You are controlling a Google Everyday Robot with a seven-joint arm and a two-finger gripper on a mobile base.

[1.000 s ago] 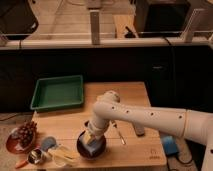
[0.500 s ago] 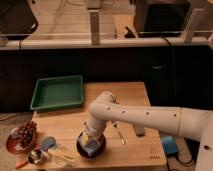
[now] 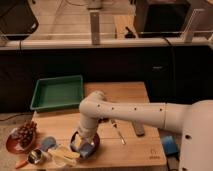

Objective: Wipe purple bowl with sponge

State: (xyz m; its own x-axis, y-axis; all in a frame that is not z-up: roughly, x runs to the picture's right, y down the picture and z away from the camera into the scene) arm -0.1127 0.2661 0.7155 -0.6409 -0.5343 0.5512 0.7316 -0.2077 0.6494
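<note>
The purple bowl [image 3: 92,147] sits near the front edge of the wooden table [image 3: 135,95], largely covered by my arm. My gripper [image 3: 82,141] reaches down into the bowl from above. At its tip the sponge [image 3: 85,147] shows as light blue with a bit of yellow, lying against the inside of the bowl. Most of the bowl's inside is hidden by the gripper and sponge.
A green tray [image 3: 57,91] stands at the back left. A reddish dish with dark grapes [image 3: 20,137] is at the left edge. Near the bowl lie a yellow item [image 3: 64,155], a small blue item [image 3: 47,144] and a metal cup [image 3: 35,157]. A utensil [image 3: 118,131] and a dark bar [image 3: 138,128] lie to the right.
The arm has shifted slightly left and lower over the bowl, and the bowl has moved left along with the gripper. Other objects stay put.
</note>
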